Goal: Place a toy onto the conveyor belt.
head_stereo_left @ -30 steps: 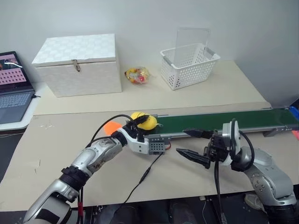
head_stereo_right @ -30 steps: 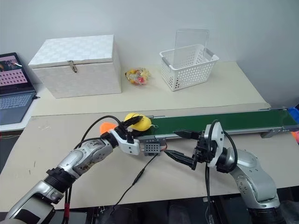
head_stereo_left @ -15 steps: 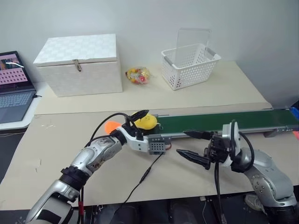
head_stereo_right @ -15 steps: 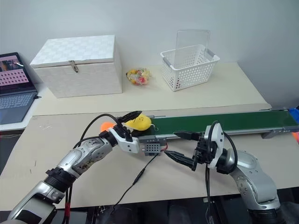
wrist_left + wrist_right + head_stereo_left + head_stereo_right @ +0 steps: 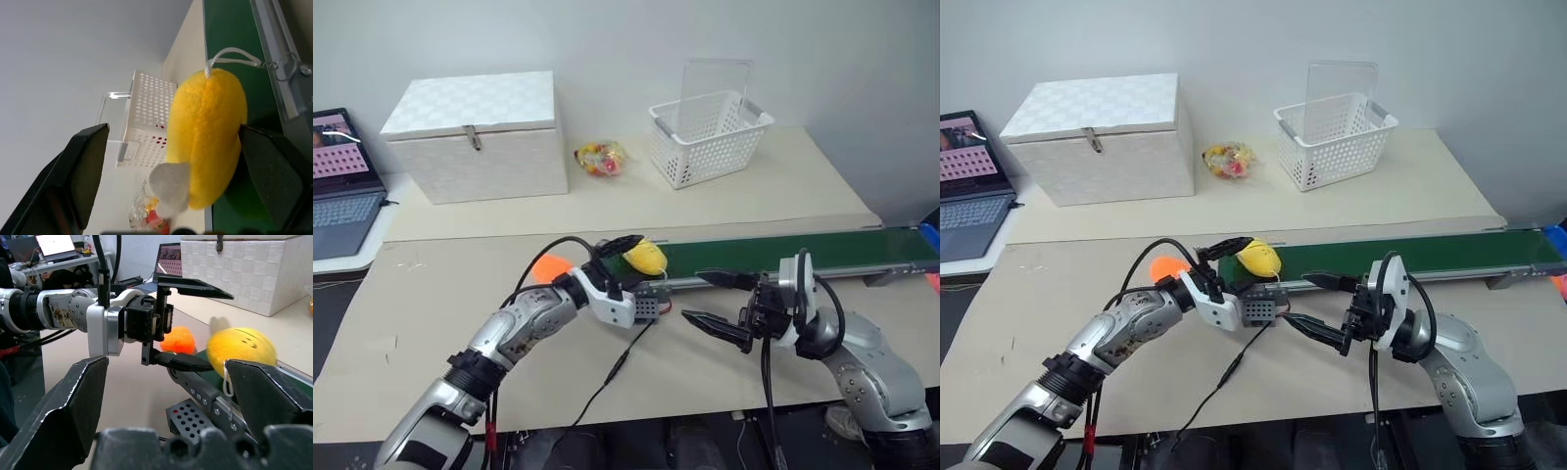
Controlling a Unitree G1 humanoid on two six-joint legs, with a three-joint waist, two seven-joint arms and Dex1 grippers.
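The yellow oval plush toy (image 5: 644, 257) lies on the left end of the dark green conveyor belt (image 5: 773, 255), its white loop trailing onto the frame. My left gripper (image 5: 623, 258) is open just left of it, its black fingers (image 5: 80, 171) spread wide on either side of the toy (image 5: 208, 142); in the left wrist view one finger looks close against the toy's side. In the right wrist view the toy (image 5: 242, 350) sits past the left gripper's fingertips. My right gripper (image 5: 713, 301) hovers open and empty in front of the belt.
An orange plush toy (image 5: 548, 266) lies on the table behind the left wrist. At the back stand a white lidded box (image 5: 475, 132), a bag of sweets (image 5: 600, 157) and a white basket (image 5: 710, 132). A laptop (image 5: 337, 181) is far left. A black cable (image 5: 617, 367) hangs from the motor box (image 5: 651, 305).
The toy, earlier between the left fingers, now lies further right along the belt. The left hand shifted a little right and up. The right arm kept still.
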